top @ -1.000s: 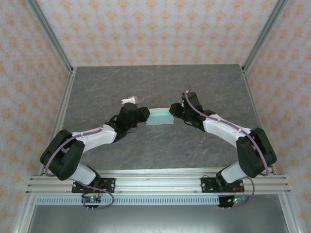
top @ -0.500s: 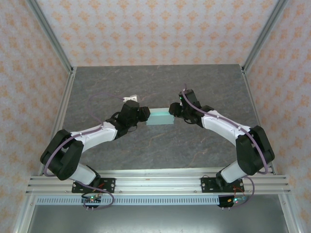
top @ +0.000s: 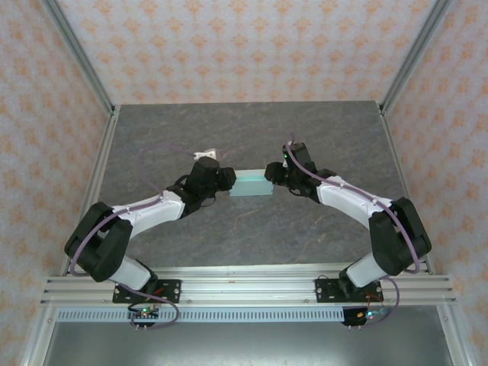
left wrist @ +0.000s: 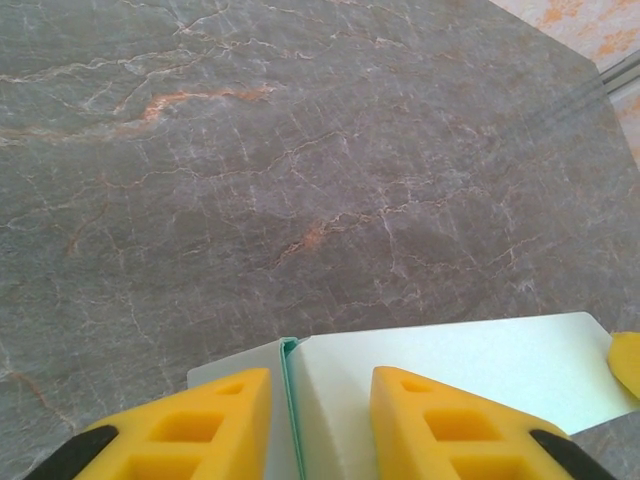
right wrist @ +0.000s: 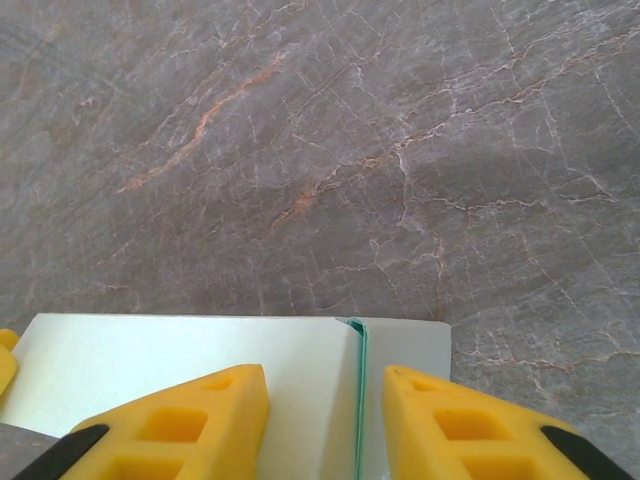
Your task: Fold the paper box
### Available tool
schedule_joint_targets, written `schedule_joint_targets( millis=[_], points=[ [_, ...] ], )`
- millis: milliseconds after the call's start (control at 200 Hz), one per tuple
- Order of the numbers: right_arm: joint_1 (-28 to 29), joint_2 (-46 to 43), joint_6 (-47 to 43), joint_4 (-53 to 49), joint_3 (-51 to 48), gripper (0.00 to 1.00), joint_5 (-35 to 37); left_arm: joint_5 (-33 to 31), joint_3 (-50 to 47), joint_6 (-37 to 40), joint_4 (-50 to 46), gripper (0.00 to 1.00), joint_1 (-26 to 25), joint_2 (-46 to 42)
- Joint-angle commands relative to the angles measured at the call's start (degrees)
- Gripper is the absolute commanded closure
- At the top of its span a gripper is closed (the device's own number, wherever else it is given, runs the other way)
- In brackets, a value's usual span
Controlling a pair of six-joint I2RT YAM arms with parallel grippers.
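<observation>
While straddling end folds of the paper box with left gripper and right gripper, both parted, unclamped: pinch evenly, keeping it level.

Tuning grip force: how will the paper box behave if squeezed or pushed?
Probably crushes easily: the paper box shows a thin card edge at its fold. Likely light, so a push should slide it across the table. Flat-sided, it's unlikely to roll.
</observation>
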Motion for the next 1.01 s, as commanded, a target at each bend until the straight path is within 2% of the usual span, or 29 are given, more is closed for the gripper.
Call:
schedule_joint_targets(
  millis=[0, 210, 631, 876, 1001],
  points=[
    [-0.47, 5.06, 0.27, -11.19, -5.95, 0.66, 1.27, 0.95, -4.82, -0.03, -10.80, 0.70, 0.18, 5.32],
    [-1.81, 4.99, 0.93, -9.14, -9.01, 0.68, 0.13, 2.49, -8.59, -1.45, -6.67, 0.73, 0.14, 7.55],
    [-5.99, 7.82, 4.93, 1.71, -15.74, 0.76, -9.85, 5.24, -14.82, -6.32, 3.13, 0.81, 0.08, 10.96],
    [-5.99, 5.55, 4.14, -0.67, -13.84, 0.77, -8.97, 4.18, -12.90, -5.22, 0.05, 0.82, 0.04, 8.42],
    [-6.02, 5.17, 2.62, -3.89, -9.73, 0.76, -8.31, 2.87, -9.22, -3.63, -3.86, 0.77, 0.09, 6.23]
  ],
)
